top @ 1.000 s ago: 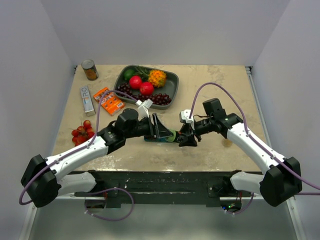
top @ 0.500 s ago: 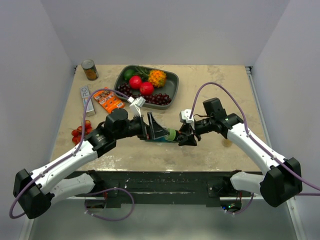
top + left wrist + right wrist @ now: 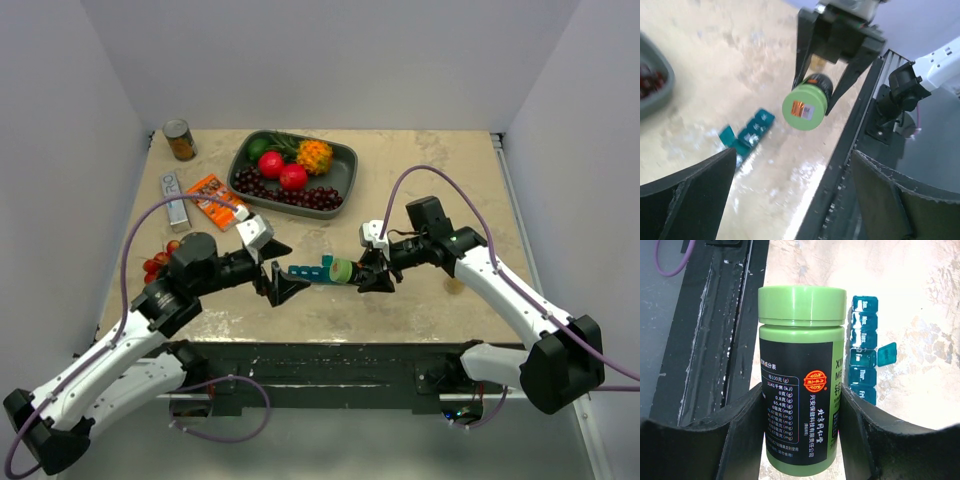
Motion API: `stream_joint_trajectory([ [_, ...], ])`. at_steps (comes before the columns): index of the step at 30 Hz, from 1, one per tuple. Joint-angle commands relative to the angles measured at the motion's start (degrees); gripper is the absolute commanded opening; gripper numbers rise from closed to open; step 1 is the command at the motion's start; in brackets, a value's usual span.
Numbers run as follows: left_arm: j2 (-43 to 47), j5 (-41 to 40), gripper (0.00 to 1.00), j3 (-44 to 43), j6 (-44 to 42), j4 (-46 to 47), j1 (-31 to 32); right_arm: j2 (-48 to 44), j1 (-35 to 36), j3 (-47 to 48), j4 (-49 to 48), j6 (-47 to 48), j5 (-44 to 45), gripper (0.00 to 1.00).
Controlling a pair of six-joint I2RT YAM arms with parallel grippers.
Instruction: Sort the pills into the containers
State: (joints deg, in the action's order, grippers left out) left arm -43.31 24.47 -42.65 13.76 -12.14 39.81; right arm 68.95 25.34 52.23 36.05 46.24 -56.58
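Tan tabletop (image 3: 430, 170), pill organizer (image 3: 303, 271) lying between the arms, one lid (image 3: 886, 354) up. Now the right gripper (image 3: 360, 272) pinches the green bottle (image 3: 343, 269), cap (image 3: 802, 304) on; the left gripper (image 3: 281, 268) gapes wide facing it. Best bet: square up on that cap before closing.

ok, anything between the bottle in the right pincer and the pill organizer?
Only the green cap, still on the bottle. The teal organizer lies on the table close by, one lid open, nothing visible between them. Left pincer open, clear of both.

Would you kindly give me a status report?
Left gripper open, empty. Right gripper shut on green bottle, cap on. Organizer on table, one lid up. Nothing blocking.
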Motion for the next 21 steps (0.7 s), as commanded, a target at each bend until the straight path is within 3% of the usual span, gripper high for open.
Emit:
stream_joint_trajectory([
  [1,3.67,0.76,1.00,4.68,-13.67,13.17,-0.17,-1.27,-0.29,0.60,0.33,2.19,-3.10,0.00],
  [9,-0.90,7.43,1.00,4.51,-24.21,17.50,-0.09,-1.36,-0.29,0.51,0.77,3.33,-3.63,0.00],
  [21,-7.05,14.47,1.00,4.77,-26.06,22.86,-0.17,-1.36,-0.21,0.33,1.04,3.86,-3.98,0.00],
])
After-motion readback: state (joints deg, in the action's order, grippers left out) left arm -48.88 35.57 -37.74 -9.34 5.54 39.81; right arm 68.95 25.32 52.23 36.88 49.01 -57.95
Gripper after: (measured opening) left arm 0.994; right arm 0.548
